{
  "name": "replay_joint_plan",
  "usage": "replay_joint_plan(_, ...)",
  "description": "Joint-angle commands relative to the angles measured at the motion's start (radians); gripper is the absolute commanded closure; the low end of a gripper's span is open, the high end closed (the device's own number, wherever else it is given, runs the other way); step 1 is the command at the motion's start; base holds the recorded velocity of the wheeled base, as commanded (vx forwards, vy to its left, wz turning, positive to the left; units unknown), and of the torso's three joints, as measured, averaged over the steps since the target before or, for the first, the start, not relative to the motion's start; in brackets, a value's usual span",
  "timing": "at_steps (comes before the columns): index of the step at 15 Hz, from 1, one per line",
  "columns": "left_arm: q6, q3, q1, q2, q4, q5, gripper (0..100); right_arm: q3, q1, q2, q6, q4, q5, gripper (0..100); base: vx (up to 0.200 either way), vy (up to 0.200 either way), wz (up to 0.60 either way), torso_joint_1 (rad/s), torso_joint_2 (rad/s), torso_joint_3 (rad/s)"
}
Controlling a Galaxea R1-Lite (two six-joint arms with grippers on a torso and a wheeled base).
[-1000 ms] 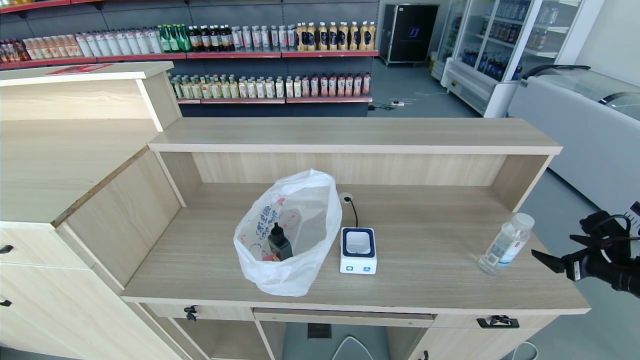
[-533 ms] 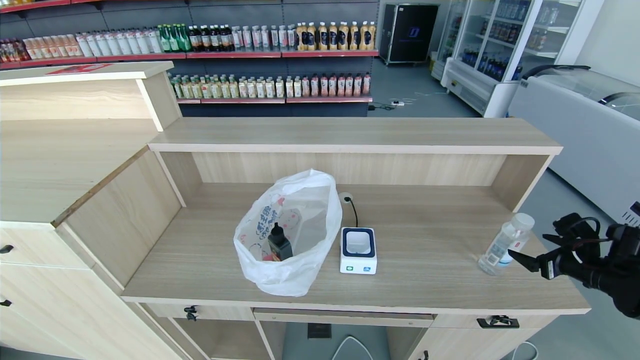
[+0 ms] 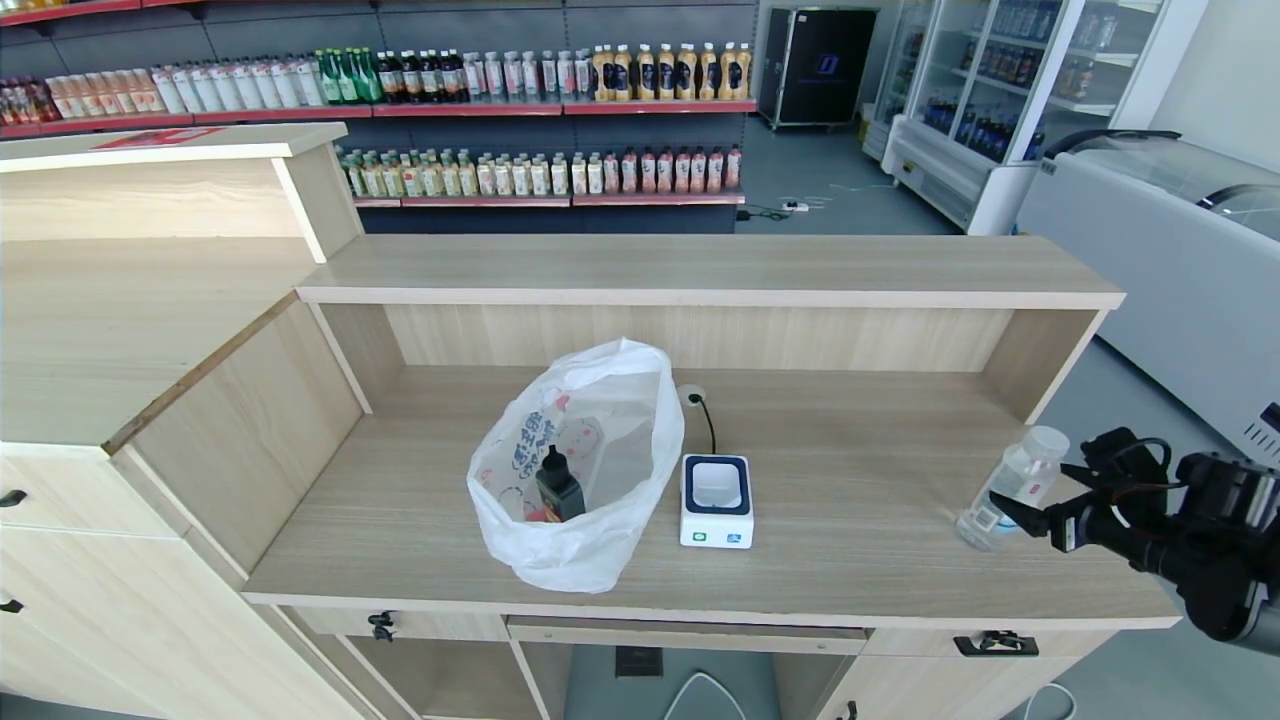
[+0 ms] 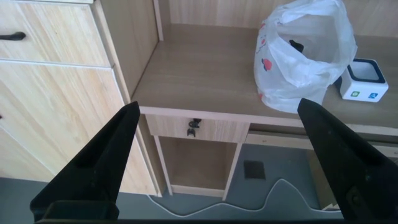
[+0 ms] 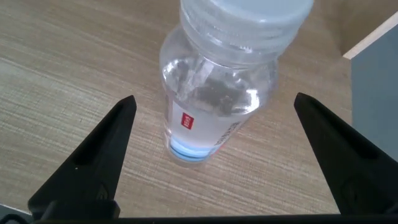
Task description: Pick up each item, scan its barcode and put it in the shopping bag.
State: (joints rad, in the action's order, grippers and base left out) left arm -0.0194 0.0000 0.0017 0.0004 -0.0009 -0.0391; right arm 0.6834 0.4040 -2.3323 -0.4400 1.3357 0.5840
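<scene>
A clear plastic water bottle with a white cap (image 3: 1012,485) stands at the right end of the light wooden counter (image 3: 850,540), between the right gripper's (image 5: 214,102) spread fingers, not clamped. The left gripper's (image 4: 217,106) fingers gape, holding nothing.

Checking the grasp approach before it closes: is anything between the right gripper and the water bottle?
Nothing visible does. The right gripper is open and faces the water bottle directly; only bare counter lies between them.
</scene>
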Motion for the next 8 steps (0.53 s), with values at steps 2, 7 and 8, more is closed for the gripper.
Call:
replay_joint_plan(2,-0.001,0.000,0.000,0.000,0.001,-0.001,0,0.019,-0.036,-0.039,0.012,0.028,-0.001,0,0.000,0.000,0.00,0.000,0.00,0.000)
replay_joint_plan(7,-0.001,0.000,0.000,0.000,0.001,-0.001,0,0.044,-0.065,-0.074,0.014,0.042,-0.003,0,0.000,0.000,0.00,0.000,0.00,0.000)
replay_joint_plan(8,-0.001,0.000,0.000,0.000,-0.001,-0.001,0,0.047,-0.068,-0.084,0.014,0.051,-0.003,0,0.000,0.000,0.00,0.000,0.00,0.000)
